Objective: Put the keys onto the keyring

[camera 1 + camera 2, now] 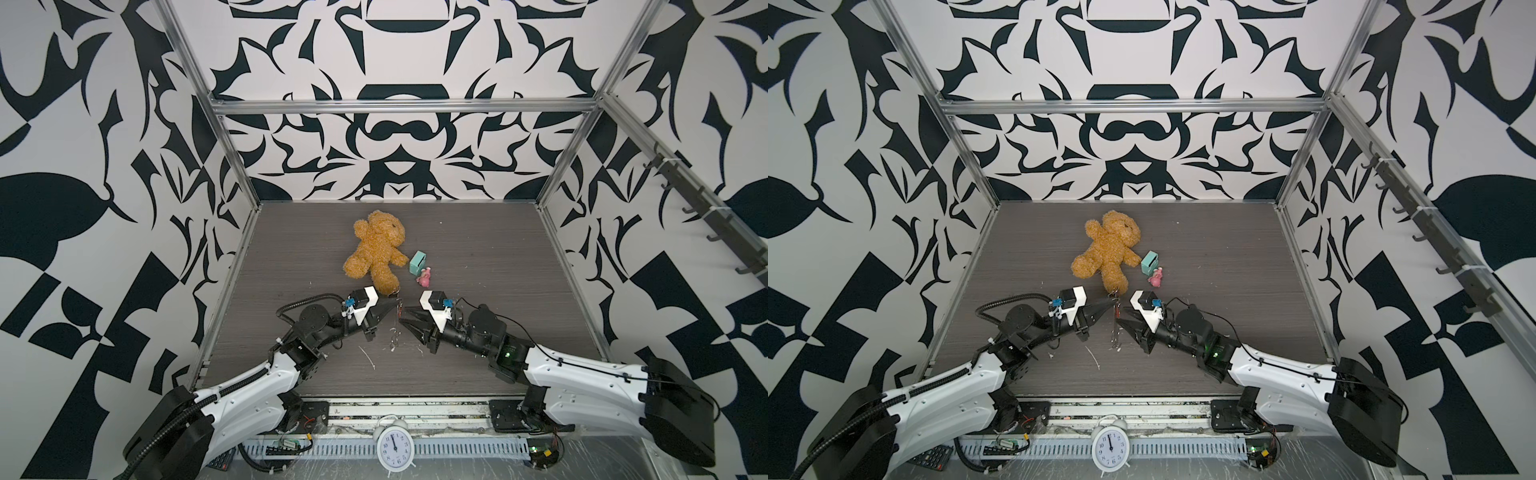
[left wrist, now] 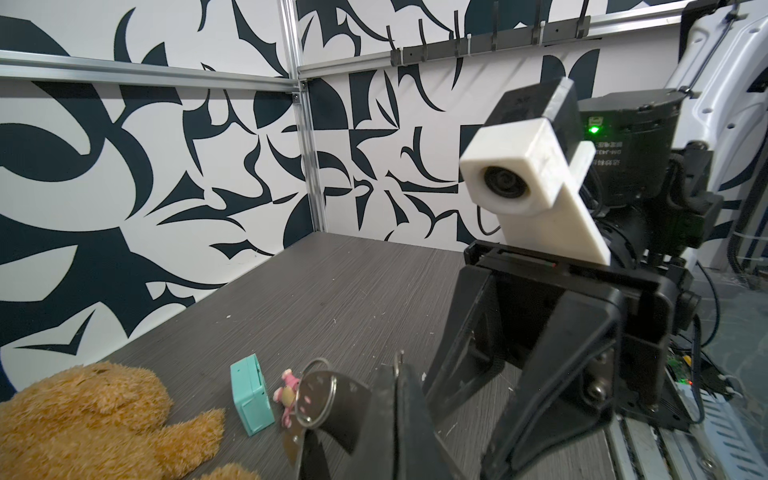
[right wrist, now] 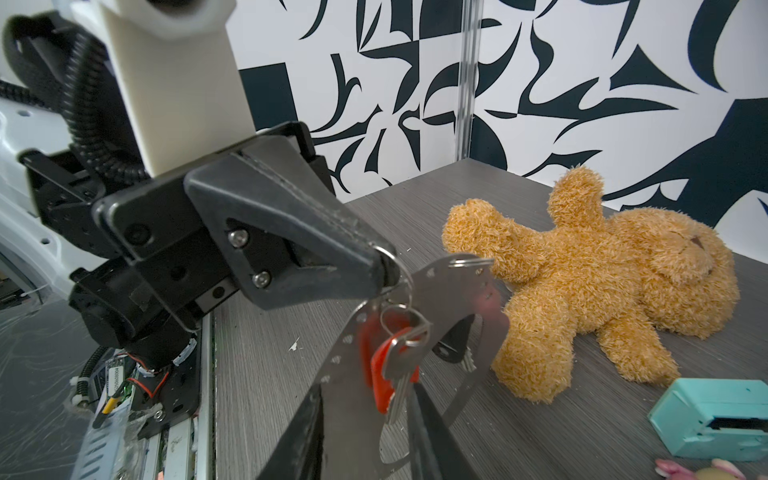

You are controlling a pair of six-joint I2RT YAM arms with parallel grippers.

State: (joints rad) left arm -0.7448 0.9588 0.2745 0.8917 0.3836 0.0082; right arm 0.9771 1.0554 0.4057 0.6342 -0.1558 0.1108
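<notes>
— From above, what's the layout?
— In both top views the arms reach in from the front edge of the worktop (image 1: 478, 270), slanting inward, and meet tip to tip over its front middle. The left gripper (image 1: 394, 304) is clenched. The strap (image 1: 397, 323) dangles from it, off the teddy bear (image 1: 376, 249) lying behind. The right gripper (image 1: 403, 315) sits just beside it, jaws parted.
— The left wrist view?
— One ring of the keyring (image 2: 316, 390) shows at the strap's free end, beside that arm's own closed fingers. The right gripper faces it, spread and grasping nothing.
— Right wrist?
— The left gripper's tip nips another ring. Below it the keys (image 3: 395, 370), a red tag and metal blades, hang from a smaller ring against the strap, between the right gripper's spread fingers (image 3: 299, 436). I can't make out a black fob.
— Which step?
— Release after threading, I'd judge. The next move calls for backing the right arm straight out without snagging the strap, then finding any key left.
</notes>
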